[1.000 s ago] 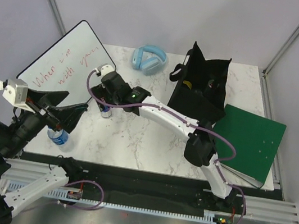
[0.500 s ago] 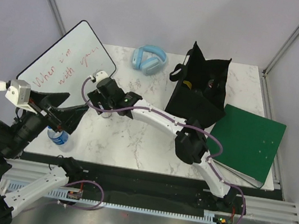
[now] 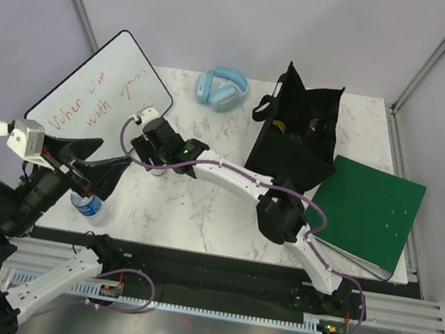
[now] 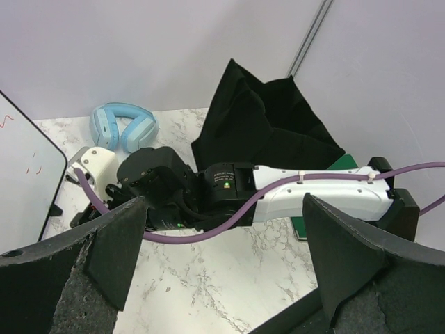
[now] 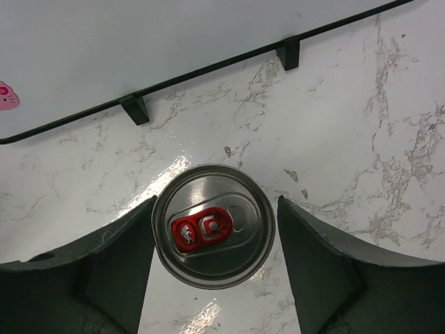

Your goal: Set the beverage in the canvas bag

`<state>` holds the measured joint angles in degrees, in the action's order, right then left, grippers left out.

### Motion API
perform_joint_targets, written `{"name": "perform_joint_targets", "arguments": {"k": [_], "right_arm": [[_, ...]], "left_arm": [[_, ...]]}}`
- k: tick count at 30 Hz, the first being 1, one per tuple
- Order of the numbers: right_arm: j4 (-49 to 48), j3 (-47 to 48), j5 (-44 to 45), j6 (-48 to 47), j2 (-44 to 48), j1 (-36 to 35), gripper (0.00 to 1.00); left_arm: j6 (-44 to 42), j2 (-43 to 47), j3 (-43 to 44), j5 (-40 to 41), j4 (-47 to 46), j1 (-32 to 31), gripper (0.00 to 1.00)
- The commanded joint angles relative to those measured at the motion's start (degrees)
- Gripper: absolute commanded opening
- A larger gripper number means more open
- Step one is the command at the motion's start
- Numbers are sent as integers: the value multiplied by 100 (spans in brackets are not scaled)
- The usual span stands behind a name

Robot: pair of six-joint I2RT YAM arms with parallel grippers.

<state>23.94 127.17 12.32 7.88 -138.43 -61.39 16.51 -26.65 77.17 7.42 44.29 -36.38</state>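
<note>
Marble bench. Can standing upright directly under right gripper, sitting between part-open fingers, thin gap showing, not clamped. Left gripper gaping wide, empty. Bag waiting rightward.

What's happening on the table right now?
The right gripper is down around an upright can with a red tab, beside the whiteboard. Its open fingers sit either side of the can, not clearly clamped. The left gripper hangs open above a bottle at the near left edge. The canvas bag stands at the back right.
</note>
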Motion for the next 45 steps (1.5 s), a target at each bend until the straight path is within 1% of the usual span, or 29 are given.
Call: {"name": "perform_joint_targets", "arguments": {"k": [1,2,4,5,9,13,14,15,17,22,26,28,30,32,34,40,41,45], "right_arm": [[-162,176,25,21,-35,-14,72],[-162,176,16,21,-26,-23,63],[-162,194,51,-23,9,-14,55],[-162,202,60,-41,35,-14,47],[-188,124,201,-146,290,-23,34],[-267,-122,350,-287,877,-14,19],[-285,-236,437,-339,992,-5,8],[-285,-280,534,-348,1098,-14,0],[-268,-412,666,-348,1440,12,0],[-215,-562,675,-392,2258,135,0],[-180,-807,842,-331,2838,381,0],[-66,-747,948,-305,3137,487,0],[259,-616,1035,-313,3348,645,0],[531,-440,1255,-410,3498,776,0],[594,-439,1517,-498,3796,865,0],[1050,-325,1809,-515,4403,1436,0],[1173,-377,2018,-524,4473,1584,0],[1332,-825,2222,-472,4921,2007,0]], "left_arm": [[-34,55,9,49,-35,-1,100],[-34,55,0,58,-35,-1,100],[-60,29,-9,58,-35,-1,100],[-69,20,-17,49,-35,-1,100],[-87,2,-17,23,-35,-1,100],[-175,-50,-61,5,-17,-1,100],[-175,-59,-70,14,-17,-1,100],[-166,-50,-79,14,-17,-1,100],[-140,-15,-96,31,-26,-1,100],[-104,64,-123,110,-43,-1,100],[-78,64,-114,128,-44,-1,100],[-8,81,-158,137,-52,-1,100],[45,90,-254,137,-61,-1,100],[89,81,-325,137,-96,-1,100],[159,90,-448,111,-122,-1,100],[203,-15,-571,5,-184,-1,100],[194,-50,-562,5,-193,-1,100],[238,-59,-658,-30,-219,-1,100]]}}
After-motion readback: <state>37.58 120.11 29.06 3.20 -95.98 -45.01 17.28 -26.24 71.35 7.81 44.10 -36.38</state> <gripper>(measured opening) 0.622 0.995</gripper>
